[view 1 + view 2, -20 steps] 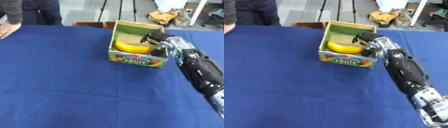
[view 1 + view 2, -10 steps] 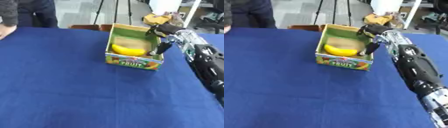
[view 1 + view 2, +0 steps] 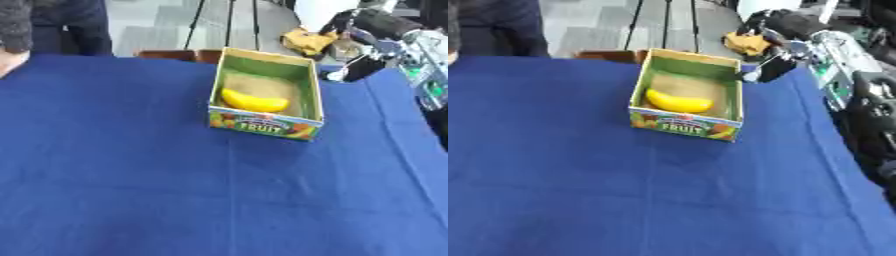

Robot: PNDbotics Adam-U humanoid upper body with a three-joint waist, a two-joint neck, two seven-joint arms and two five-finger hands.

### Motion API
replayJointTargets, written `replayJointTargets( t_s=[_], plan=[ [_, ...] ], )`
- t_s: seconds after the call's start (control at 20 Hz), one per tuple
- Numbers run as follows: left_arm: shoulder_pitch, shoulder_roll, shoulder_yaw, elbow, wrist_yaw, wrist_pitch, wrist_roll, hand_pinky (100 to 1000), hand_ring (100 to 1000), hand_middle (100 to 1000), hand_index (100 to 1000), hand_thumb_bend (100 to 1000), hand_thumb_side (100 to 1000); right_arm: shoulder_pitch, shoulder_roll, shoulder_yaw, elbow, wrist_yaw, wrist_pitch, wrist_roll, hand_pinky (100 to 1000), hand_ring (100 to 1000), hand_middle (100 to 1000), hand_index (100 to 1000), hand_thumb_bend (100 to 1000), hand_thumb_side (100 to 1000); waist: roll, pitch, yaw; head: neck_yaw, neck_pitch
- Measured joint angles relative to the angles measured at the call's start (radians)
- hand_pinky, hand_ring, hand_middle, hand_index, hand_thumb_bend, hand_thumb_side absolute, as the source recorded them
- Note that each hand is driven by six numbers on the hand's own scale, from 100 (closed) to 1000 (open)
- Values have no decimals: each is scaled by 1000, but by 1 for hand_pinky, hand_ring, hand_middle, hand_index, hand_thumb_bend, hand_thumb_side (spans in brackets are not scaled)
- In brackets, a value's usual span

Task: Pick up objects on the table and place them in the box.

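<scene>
We see one box (image 3: 266,95), a green-lined carton with "FRUIT" printed on its front, standing upright a little above and right of the frame's centre, and one yellow banana (image 3: 254,101) lying across its floor. The robot's right hand (image 3: 779,47) shows in the upper right of the frame, raised beside the box's far right corner and apart from the banana; it holds nothing that we can make out, but motion blur hides its fingers, so we cannot tell how far they are open. The right arm runs down the right edge from there. The left hand appears in neither view. The box rests on a table (image 3: 131,180) covered in one plain blue cloth that fills most of the frame. Beyond its far edge, at the top, we see grey floor, thin dark tripod legs (image 3: 232,22) and a crumpled yellowish object (image 3: 308,41).
</scene>
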Motion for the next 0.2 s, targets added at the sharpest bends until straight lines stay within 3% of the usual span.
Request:
replayJointTargets(
  t_s=[0.2],
  plan=[
    [9,0,4,1,0,-2,5,616,608,603,755,535,765,94,-59,-11,-125,-88,34,-17,633,741,753,817,483,330,13,0,-28,17,0]
  ],
)
